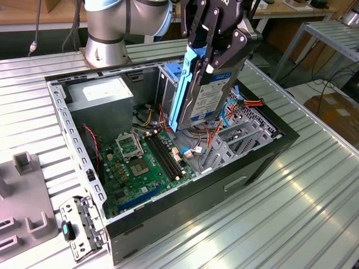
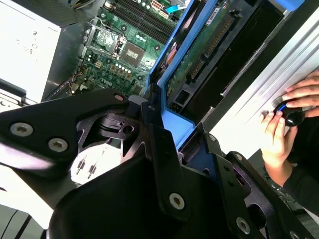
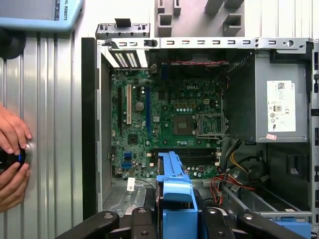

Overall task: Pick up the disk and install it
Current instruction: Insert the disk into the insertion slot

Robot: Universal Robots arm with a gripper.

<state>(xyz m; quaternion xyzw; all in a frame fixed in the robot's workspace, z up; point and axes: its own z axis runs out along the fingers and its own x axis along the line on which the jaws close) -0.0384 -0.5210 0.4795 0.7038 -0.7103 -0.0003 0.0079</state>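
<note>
Blue rails mark the disk: it hangs on edge above the open case, over the cable bundle and just beside the drive cage. Fingers of the gripper are clamped on its upper end, across the rails. Judgement: carry step, install not yet done. You'd do well to keep the disk plumb, rails square to the cage, lower edge off the cables and motherboard. Slow moves guard against twist in the grasp.
</note>
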